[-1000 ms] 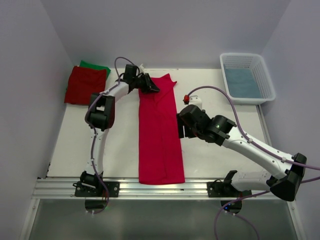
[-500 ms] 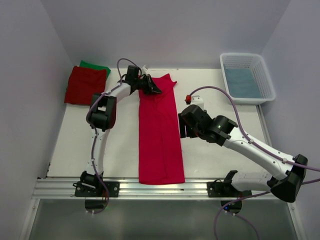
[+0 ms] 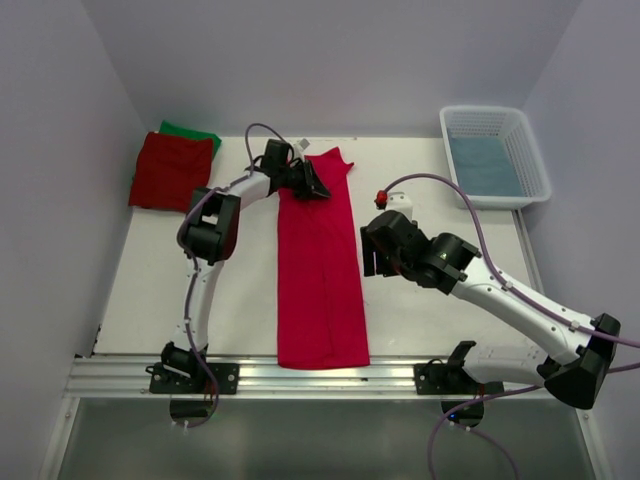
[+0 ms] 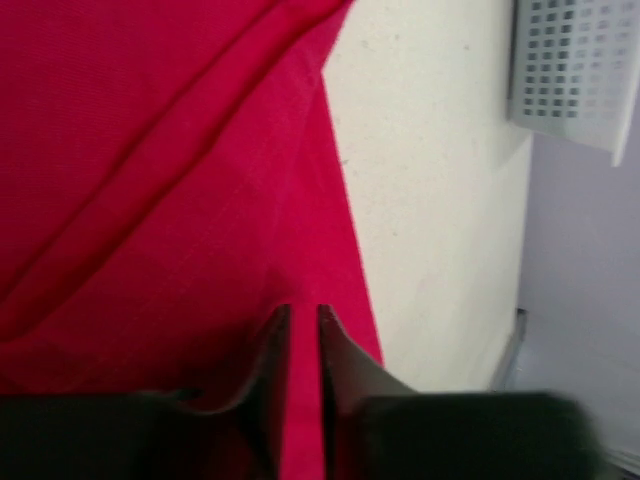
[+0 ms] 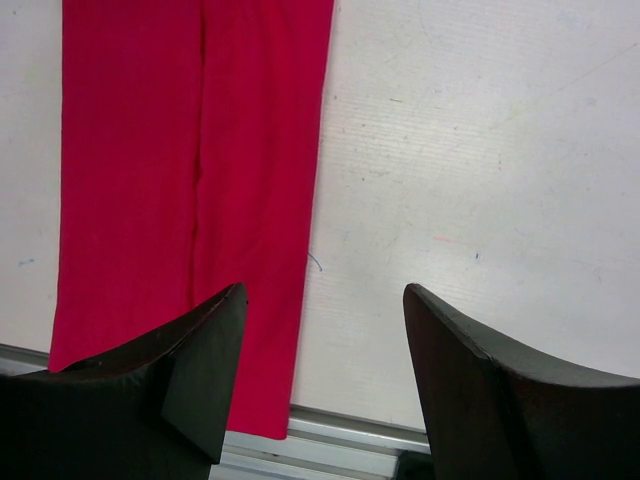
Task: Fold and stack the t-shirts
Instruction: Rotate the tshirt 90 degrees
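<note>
The crimson-pink t-shirt (image 3: 320, 280) lies folded into a long narrow strip down the middle of the table. My left gripper (image 3: 314, 186) rests on its far end, jaws closed to a thin slit; the left wrist view (image 4: 303, 325) shows flat cloth (image 4: 150, 200) there, not bunched. My right gripper (image 3: 371, 262) is open and empty just right of the strip's right edge; the right wrist view (image 5: 325, 340) shows the strip (image 5: 180, 150) under its left finger. The darker red t-shirt (image 3: 170, 170) lies folded at the far left on the green t-shirt (image 3: 190, 131).
A white latticed basket (image 3: 530, 160) holding a blue cloth stands at the far right corner and also shows in the left wrist view (image 4: 570, 70). A metal rail (image 3: 320, 375) runs along the near table edge. Walls close in on both sides.
My left gripper has slid to the right and slightly nearer over the shirt's far end. My right arm has shifted a little to the right. The shirt keeps its shape.
</note>
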